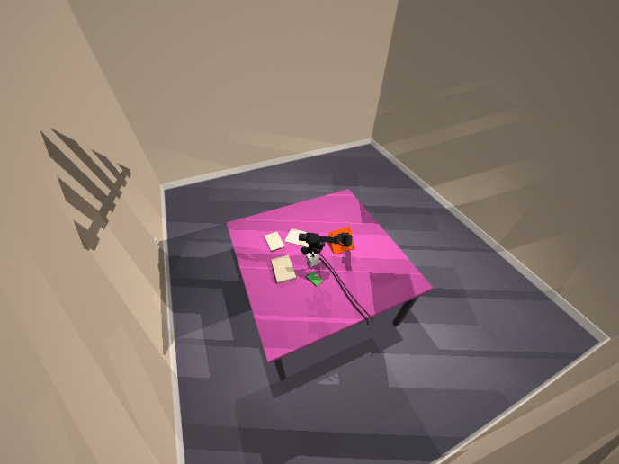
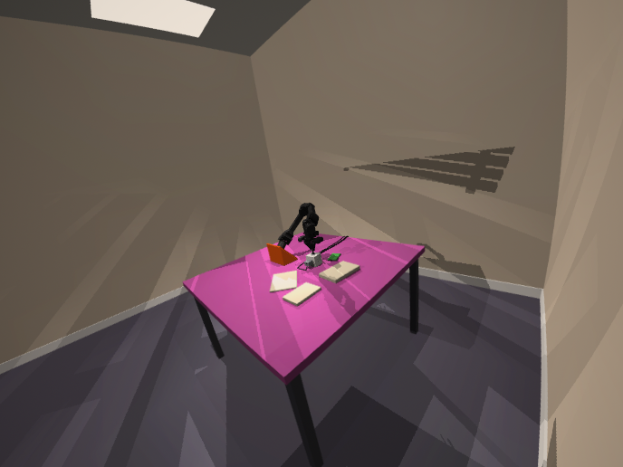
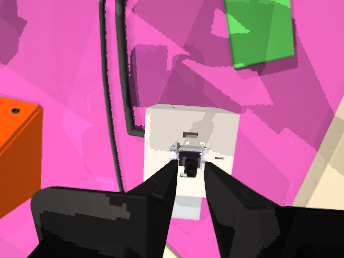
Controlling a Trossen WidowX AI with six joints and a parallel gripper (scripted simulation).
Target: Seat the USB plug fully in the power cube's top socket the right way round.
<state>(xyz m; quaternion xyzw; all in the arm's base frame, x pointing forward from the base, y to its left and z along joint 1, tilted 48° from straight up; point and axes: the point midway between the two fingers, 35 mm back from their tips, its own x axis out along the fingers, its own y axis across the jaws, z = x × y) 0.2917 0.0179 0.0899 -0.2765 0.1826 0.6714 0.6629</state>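
The white power cube (image 1: pixel 313 260) (image 2: pixel 312 260) (image 3: pixel 220 130) stands on the pink table (image 1: pixel 309 319) (image 2: pixel 261 321). The dark USB plug (image 3: pixel 189 156) with its metal collar sits upright in the socket on top of the cube. My gripper (image 1: pixel 310 251) (image 2: pixel 313 250) (image 3: pixel 191 166) points straight down over it. The two black fingers stand on either side of the plug, parted wider than its body. I cannot tell how deep the plug sits.
The orange arm base (image 1: pixel 342 239) (image 2: pixel 279 254) (image 3: pixel 15 150) is close beside the cube. Two black cables (image 1: pixel 345 291) (image 3: pixel 120 75) run from the cube to the table edge. A green block (image 1: pixel 315 280) (image 2: pixel 334 256) (image 3: pixel 257 30) and three beige pads (image 1: pixel 283 268) (image 2: pixel 301 292) lie nearby.
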